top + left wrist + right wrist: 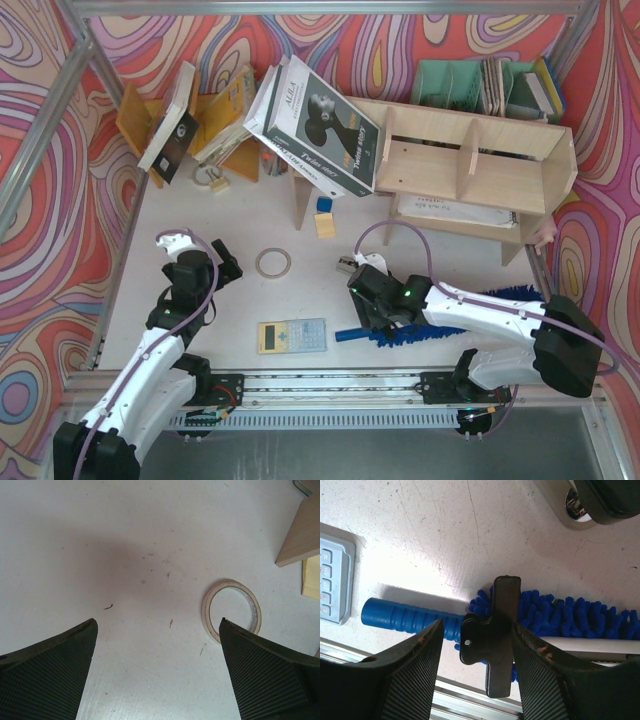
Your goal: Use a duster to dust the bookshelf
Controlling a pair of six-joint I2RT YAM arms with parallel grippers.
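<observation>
The blue fluffy duster (440, 318) lies flat on the table near the front edge, its short blue handle (352, 335) pointing left. My right gripper (370, 320) hangs just over the joint of handle and head. In the right wrist view it (476, 625) is open: the fingers straddle a black flat piece (496, 640) where the ribbed handle (405, 617) meets the fluffy head (570, 617). The pale plywood bookshelf (470, 170) stands at the back right. My left gripper (228, 268) is open and empty over bare table (157, 625).
A tape ring (273, 263) lies by the left gripper and shows in its wrist view (231, 610). A calculator (292, 335) lies left of the handle. A large book (320, 125) leans on the shelf's left end. The orange rack (210, 120) and green organiser (460, 85) stand behind.
</observation>
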